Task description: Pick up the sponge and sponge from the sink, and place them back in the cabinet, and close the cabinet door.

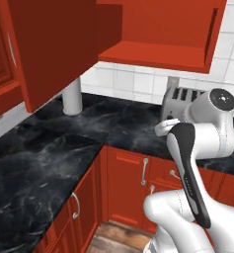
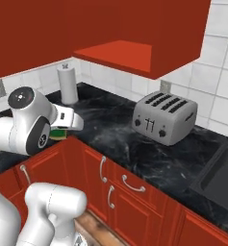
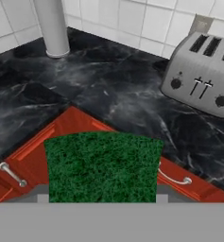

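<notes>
My gripper (image 3: 102,189) is shut on a sponge (image 3: 103,163) whose dark green scrub face spreads between the fingers in the hand view. From the right base view the sponge (image 2: 58,133) shows yellow-green under the white hand (image 2: 67,119), held over the counter's front corner. The red wall cabinet (image 1: 158,54) hangs above, with its plain shelf (image 2: 120,55) exposed. The cabinet door (image 1: 54,44) stands swung open to the left. A corner of the black sink (image 2: 220,173) lies at the far right.
A silver toaster (image 2: 166,117) sits on the black marbled counter (image 1: 34,168) by the tiled wall. A white paper-towel roll (image 1: 72,96) stands in the back corner. Red base cupboards with silver handles (image 2: 130,185) run below.
</notes>
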